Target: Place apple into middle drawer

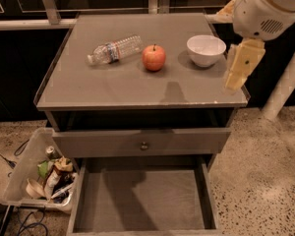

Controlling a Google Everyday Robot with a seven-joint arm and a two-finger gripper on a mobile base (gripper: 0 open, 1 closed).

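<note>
The red-orange apple (154,57) stands upright on the grey cabinet top (118,85), near the middle. My gripper (241,67) hangs at the cabinet's right edge, to the right of the apple and just past the white bowl (206,49); it holds nothing. The middle drawer (142,196) is pulled out at the bottom of the view, with a bare flat floor. Above it is a shut drawer front with a small round knob (144,145).
A plastic water bottle (114,49) lies on its side left of the apple. A bin of trash (37,178) stands on the floor left of the open drawer, with cables beside it. A white post (285,82) leans at the right.
</note>
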